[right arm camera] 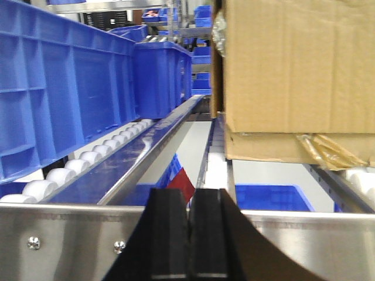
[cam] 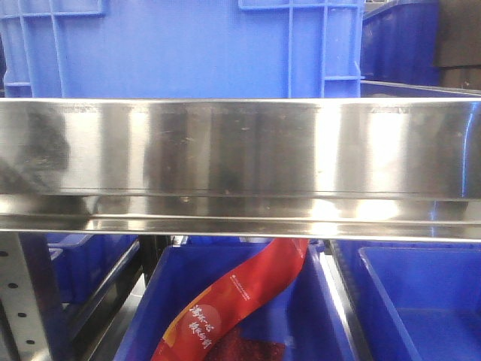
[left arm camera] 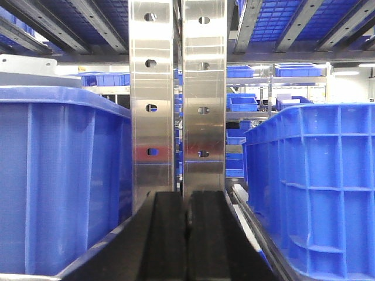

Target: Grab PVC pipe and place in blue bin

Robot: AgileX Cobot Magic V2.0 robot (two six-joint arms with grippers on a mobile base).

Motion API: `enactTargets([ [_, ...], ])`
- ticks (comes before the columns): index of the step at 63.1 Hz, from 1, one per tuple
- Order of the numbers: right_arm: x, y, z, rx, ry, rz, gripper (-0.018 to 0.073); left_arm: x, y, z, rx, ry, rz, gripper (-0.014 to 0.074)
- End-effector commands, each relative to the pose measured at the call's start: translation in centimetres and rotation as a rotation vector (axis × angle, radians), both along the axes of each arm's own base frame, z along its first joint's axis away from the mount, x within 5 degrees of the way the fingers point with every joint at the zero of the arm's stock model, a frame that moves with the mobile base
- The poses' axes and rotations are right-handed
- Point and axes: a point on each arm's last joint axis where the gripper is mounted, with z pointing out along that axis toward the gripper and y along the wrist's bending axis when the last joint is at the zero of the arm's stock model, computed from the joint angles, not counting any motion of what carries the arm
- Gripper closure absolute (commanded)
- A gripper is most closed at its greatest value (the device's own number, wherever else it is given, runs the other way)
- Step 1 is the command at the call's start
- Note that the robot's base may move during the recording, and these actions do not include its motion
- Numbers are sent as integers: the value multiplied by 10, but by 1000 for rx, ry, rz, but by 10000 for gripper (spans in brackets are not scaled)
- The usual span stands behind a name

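We cannot see the pipe anywhere (so its direction is unknown); left gripper [left arm camera: 187,234] and right gripper [right arm camera: 188,240] both sit closed, empty.

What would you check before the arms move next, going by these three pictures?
1. PVC pipe in sight: not ok, no view shows it.
2. Left gripper empty: ok, shut on nothing.
3. Right gripper empty: ok, shut on nothing.
4. Grippers open for grabbing: not ok, both shut.
5. Blue bin to fill known: cannot tell; several bins in view.
6. Clear of steel rail: cannot tell.
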Motion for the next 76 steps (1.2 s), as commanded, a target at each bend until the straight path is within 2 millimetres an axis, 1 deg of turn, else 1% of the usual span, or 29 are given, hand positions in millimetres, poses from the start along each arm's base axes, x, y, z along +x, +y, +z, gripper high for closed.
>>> enactTargets([
  [1,0,-1,1,-6,-20,-9,721,-1,0,3,-7,-30,5,707],
  [76,0,0,1,-6,-20,-6,721,-1,1,3,-7,-30,13,707],
])
